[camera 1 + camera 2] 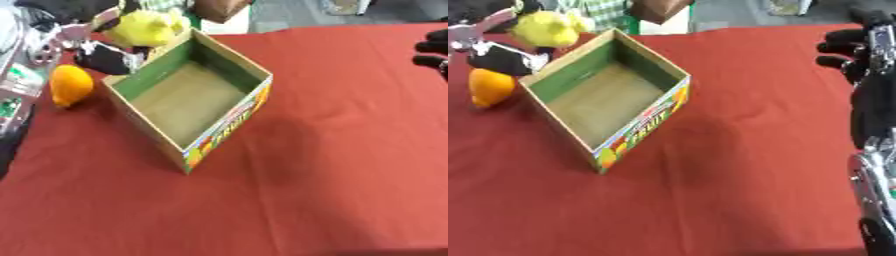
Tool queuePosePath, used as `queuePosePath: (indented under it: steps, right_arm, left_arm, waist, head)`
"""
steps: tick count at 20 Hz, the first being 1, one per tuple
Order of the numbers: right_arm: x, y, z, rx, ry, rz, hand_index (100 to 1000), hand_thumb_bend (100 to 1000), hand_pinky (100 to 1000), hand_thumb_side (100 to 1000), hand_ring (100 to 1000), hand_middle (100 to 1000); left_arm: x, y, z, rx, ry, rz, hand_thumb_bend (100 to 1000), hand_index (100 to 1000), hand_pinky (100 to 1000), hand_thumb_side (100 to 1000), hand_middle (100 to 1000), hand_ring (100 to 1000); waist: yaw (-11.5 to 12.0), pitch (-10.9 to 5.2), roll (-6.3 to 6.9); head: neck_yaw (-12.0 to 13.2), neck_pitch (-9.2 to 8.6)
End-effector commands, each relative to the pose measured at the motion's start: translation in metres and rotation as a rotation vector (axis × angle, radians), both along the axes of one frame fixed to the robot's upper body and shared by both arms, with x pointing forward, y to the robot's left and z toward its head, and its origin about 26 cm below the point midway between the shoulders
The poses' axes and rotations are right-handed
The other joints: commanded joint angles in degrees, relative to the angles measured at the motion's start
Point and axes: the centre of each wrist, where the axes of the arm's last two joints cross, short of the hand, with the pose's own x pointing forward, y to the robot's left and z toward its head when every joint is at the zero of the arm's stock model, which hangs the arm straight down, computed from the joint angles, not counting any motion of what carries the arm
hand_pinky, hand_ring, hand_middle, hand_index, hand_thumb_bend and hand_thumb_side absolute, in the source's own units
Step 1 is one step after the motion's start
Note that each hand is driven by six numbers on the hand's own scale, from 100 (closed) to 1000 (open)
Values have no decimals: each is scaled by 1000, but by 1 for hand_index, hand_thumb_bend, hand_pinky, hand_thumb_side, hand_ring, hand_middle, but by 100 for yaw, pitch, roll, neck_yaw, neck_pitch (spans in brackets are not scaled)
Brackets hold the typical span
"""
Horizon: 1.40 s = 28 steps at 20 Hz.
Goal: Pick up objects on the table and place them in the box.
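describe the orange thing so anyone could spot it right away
On the red tablecloth find the open cardboard box. Just outside its left wall lies the orange fruit, alone on the cloth, unlike the yellow object the left hand holds above it.

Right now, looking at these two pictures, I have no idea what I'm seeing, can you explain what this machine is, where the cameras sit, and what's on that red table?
Both pictures come from a stereo camera in the head of a humanoid robot that a person drives. They look down at the same moment, one from each eye, so they nearly match.

The surface is a table with a red cloth. On it stands an open cardboard box, green inside, with colourful print on its outer wall; nothing shows inside it. Beside the box, on the left, lies an orange fruit.

At the upper left, the robot's left hand, black with silver parts, holds a yellow object near the box's far corner. I cannot say what the object is.

The right hand waits at the right edge, holding nothing, with its black and silver arm below it.
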Motion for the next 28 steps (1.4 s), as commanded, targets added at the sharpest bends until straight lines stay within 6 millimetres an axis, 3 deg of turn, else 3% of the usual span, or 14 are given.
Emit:
queuePosePath:
  steps: [1, 8, 16, 18, 21, 22, 24, 26, 27, 28]
  right_arm:
    - [-3, 1, 7, -2, -25, 14, 851, 100, 668, 870, 669, 600]
    - [-2, 3, 7, -3, -21, 26, 851, 100, 668, 871, 669, 600]
    - [-2, 4, 8, -5, -24, 31, 851, 100, 668, 873, 669, 599]
    - [-2, 4, 8, -5, -23, 31, 851, 100, 668, 873, 669, 599]
    - [-2, 4, 8, -4, -20, 31, 851, 100, 668, 874, 670, 599]
    - [-2, 4, 8, -4, -20, 31, 851, 100, 668, 874, 670, 599]
    - [-2, 4, 7, -3, -17, 31, 852, 100, 668, 874, 670, 599]
    - [-2, 4, 6, -3, -15, 31, 852, 100, 668, 874, 670, 599]
    - [-2, 5, 6, -2, -15, 31, 852, 100, 668, 874, 670, 599]
    - [-2, 5, 6, -2, -15, 32, 852, 100, 668, 874, 670, 599]
  left_arm:
    - [12, -15, -2, 29, -40, -6, 100, 525, 449, 323, 565, 555]
    - [43, -50, -32, 147, -41, 15, 100, 528, 441, 321, 553, 540]
    - [62, -61, -59, 200, 50, 77, 100, 567, 457, 309, 576, 558]
    - [64, -60, -63, 214, 67, 99, 100, 631, 473, 298, 608, 585]
    - [65, -60, -64, 245, 93, 129, 100, 775, 556, 272, 741, 691]
    - [65, -59, -63, 258, 101, 139, 100, 833, 605, 385, 788, 741]
    - [64, -57, -59, 274, 112, 153, 100, 923, 691, 528, 859, 816]
    - [62, -56, -53, 279, 109, 164, 295, 981, 777, 672, 923, 886]
    - [61, -55, -49, 279, 103, 169, 455, 1000, 820, 782, 955, 921]
    - [61, -54, -46, 276, 94, 176, 552, 1000, 836, 838, 966, 935]
  waist:
    - [-10, -117, -3]
    - [-41, -72, -9]
    - [-58, 4, -13]
    - [-57, 18, -9]
    - [-51, 28, -3]
    - [-50, 27, -1]
    - [-47, 24, 3]
    - [-47, 20, 5]
    - [-47, 18, 5]
    - [-49, 15, 5]
  head:
    - [42, 50]
    - [167, -34]
    - [216, -67]
    - [214, -81]
    - [205, -95]
    - [198, -94]
    - [188, -94]
    - [183, -94]
    - [181, -93]
    - [181, -92]
